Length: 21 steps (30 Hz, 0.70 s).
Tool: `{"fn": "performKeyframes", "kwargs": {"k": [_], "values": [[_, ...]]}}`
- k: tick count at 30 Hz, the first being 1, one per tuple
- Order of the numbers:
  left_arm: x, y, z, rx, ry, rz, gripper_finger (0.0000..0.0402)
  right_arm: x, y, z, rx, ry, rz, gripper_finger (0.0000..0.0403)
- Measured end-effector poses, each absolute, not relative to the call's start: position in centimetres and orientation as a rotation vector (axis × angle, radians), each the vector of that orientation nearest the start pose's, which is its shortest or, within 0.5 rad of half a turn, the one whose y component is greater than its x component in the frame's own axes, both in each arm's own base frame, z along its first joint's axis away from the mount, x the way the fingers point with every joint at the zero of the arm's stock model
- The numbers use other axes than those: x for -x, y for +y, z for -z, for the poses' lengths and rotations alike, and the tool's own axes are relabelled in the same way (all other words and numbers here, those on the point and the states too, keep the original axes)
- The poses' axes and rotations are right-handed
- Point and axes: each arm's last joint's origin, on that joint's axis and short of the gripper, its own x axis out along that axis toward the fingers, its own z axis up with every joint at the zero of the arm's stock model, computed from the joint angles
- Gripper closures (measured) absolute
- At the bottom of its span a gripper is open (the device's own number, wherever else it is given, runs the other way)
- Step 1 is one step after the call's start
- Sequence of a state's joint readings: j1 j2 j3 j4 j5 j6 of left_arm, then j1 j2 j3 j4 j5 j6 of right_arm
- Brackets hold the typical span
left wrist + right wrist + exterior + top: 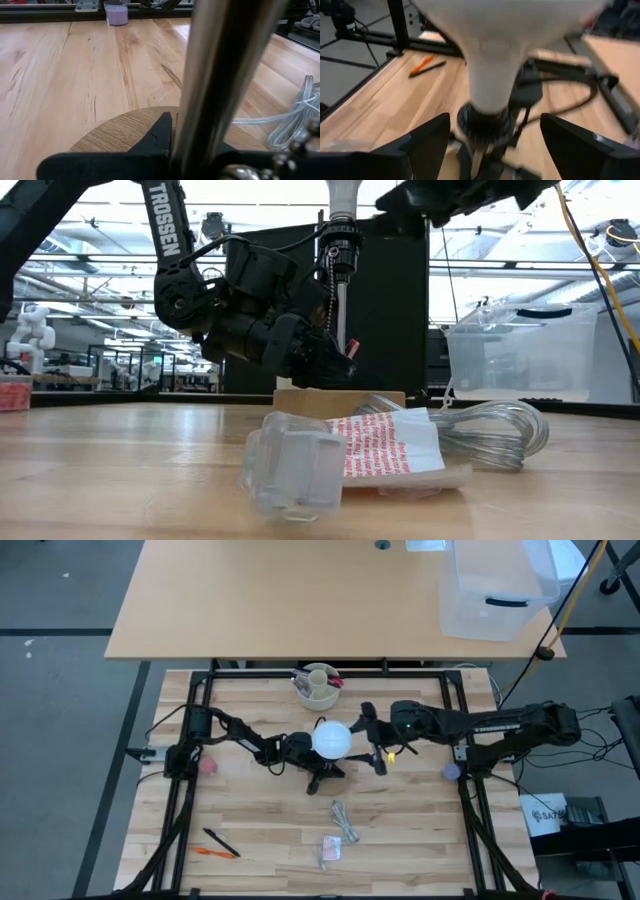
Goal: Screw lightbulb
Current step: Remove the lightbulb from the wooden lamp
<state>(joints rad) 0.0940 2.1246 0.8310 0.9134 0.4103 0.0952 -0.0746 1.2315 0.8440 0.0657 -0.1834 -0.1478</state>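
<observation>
The white lightbulb (332,738) sits with its neck in the black socket (487,125) on top of a lamp's metal stem (342,310), which rises from a round wooden base (340,402). My left gripper (312,766) is shut on the stem low down, just above the base. My right gripper (373,745) is open at bulb height, on the bulb's right. In the right wrist view its two fingers (427,142) stand on either side of the bulb (495,45) and socket, apart from both. My left gripper pinches the lamp's metal stem (220,85) between its two fingers (160,137), a little above the wooden base (125,130). The fingers come level from the table's left and lie across the stem. The lamp stands upright with its base on the table.
A clear power cord (345,820) with its plug and a printed label (385,445) lies near the table's near side. A cream cup with pens (318,685) stands behind the lamp. Two pens (215,845) lie near left. A purple cup (452,772) stands at right.
</observation>
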Motion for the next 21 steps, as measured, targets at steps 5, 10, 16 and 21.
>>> {"fn": "performKeyframes", "kwargs": {"k": [5,10,16,21], "values": [[-37.1,2.4,-7.4,0.001,0.355,0.323,0.0383,-26.2,-0.7,-28.1,0.025,0.423,-0.063,0.0101],[-37.1,2.4,-7.4,0.0,0.359,0.289,0.0383,-26.1,1.2,-27.0,0.043,0.527,0.055,0.0101],[-37.1,2.4,-7.4,0.0,0.361,0.278,0.0383,-26.3,3.9,-26.7,0.027,0.498,0.164,0.0102],[-37.1,2.4,-7.3,-0.008,0.364,0.234,0.0383,-27.2,6.1,-26.4,0.043,0.388,0.304,0.0102]]}}
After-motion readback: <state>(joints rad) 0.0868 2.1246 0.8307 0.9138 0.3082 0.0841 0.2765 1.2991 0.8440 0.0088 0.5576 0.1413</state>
